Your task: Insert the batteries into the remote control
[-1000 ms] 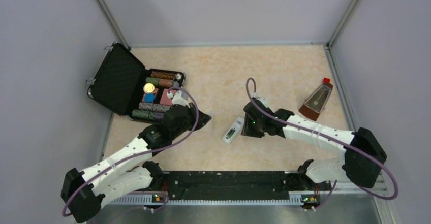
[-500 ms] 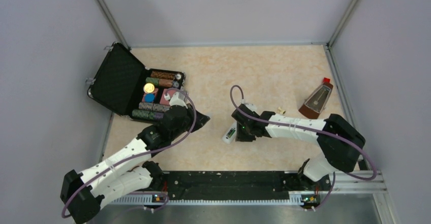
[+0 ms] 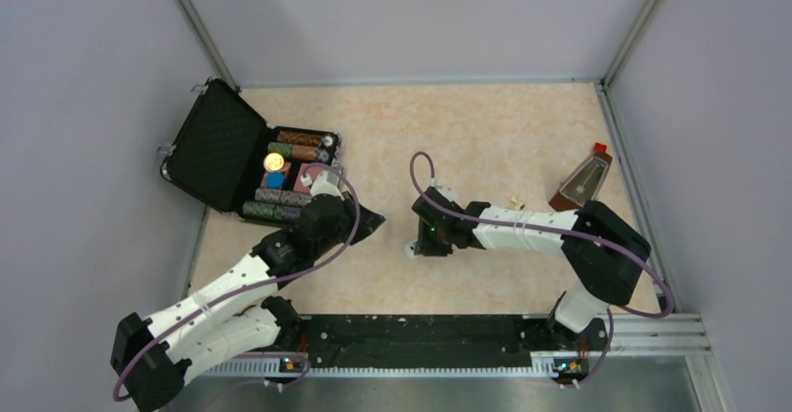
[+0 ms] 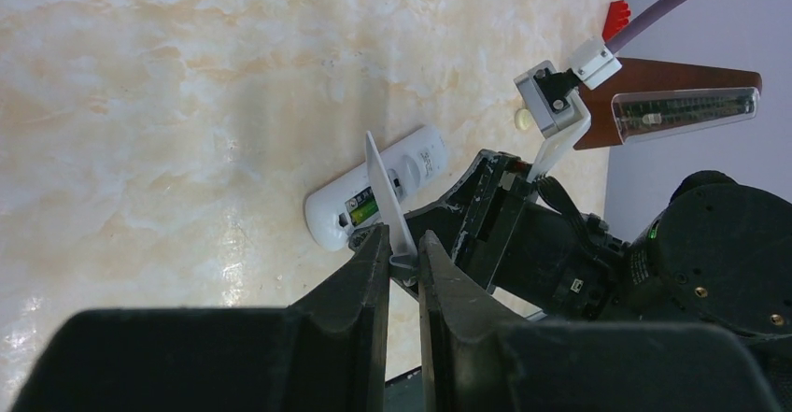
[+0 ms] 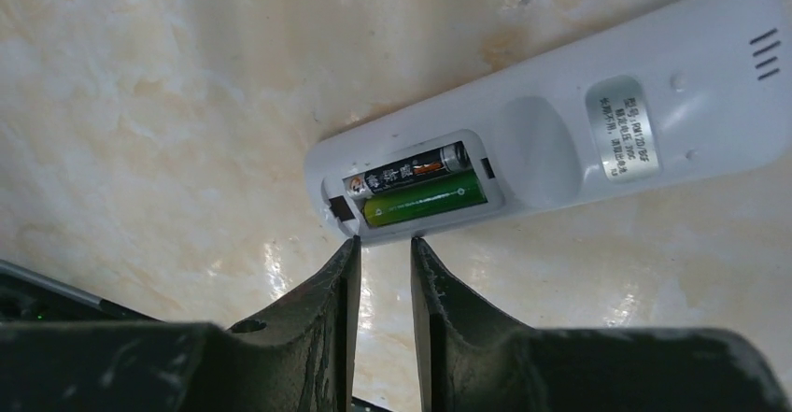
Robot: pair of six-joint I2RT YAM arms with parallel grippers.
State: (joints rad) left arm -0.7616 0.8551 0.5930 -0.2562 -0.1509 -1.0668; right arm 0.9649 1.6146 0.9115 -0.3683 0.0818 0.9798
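Note:
The remote control (image 5: 560, 122) lies back-up on the table with its compartment uncovered. Both batteries sit side by side in it, the dark one (image 5: 411, 171) and the green one (image 5: 425, 197). My right gripper (image 5: 383, 244) stands slightly open and holds nothing; its tips are at the remote's long edge beside the compartment. In the top view the right gripper (image 3: 425, 239) covers most of the remote (image 3: 410, 247). My left gripper (image 4: 403, 244) is shut on the thin white cover piece (image 4: 383, 183), held on edge a little left of the remote (image 4: 416, 160).
An open black case (image 3: 210, 146) with chip rolls stands at the back left, right behind my left gripper (image 3: 375, 219). A brown metronome (image 3: 581, 188) stands at the right, with a small pale bit (image 3: 513, 203) near it. A black strip (image 3: 411, 337) runs along the near edge.
My right arm has swung left and now sits over the remote, and its jaws have narrowed. The left arm has stayed put with the cover.

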